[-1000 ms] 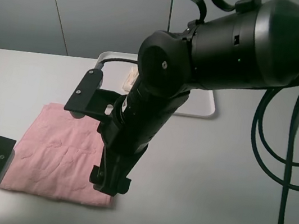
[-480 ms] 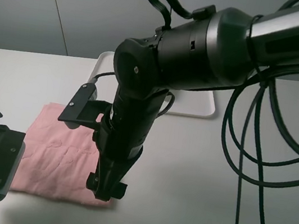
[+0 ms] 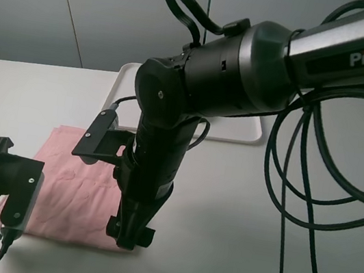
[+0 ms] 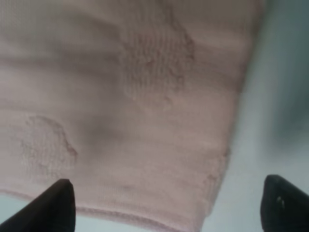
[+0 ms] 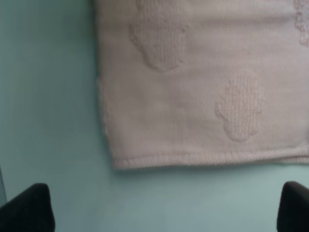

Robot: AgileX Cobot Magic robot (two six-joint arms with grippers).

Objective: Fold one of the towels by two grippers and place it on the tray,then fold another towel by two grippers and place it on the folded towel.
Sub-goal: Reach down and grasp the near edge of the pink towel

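The pink towel (image 3: 74, 185) lies flat and unfolded on the table. My right gripper (image 3: 130, 232) reaches across the middle and hangs over the towel's near right corner, open. The right wrist view shows that corner of the towel (image 5: 193, 96) just beyond the right gripper (image 5: 159, 209), whose fingertips (image 5: 26, 208) stand wide apart. My left gripper (image 3: 6, 219) is at the towel's near left corner. It is open, and the left wrist view has the towel (image 4: 120, 106) under the spread left gripper (image 4: 171, 210). The white tray (image 3: 251, 130) sits at the back. The cream towel is hidden behind the right arm.
The right arm's thick black body (image 3: 204, 84) and looping cables (image 3: 292, 182) fill the middle and right of the high view. The light table (image 3: 234, 242) extends to the right of the towel. A grey wall (image 3: 119, 9) stands behind it.
The right arm has swung left and lowered its gripper toward the towel's near right corner. The left gripper has moved right, closer to the near left corner. Both stayed open.
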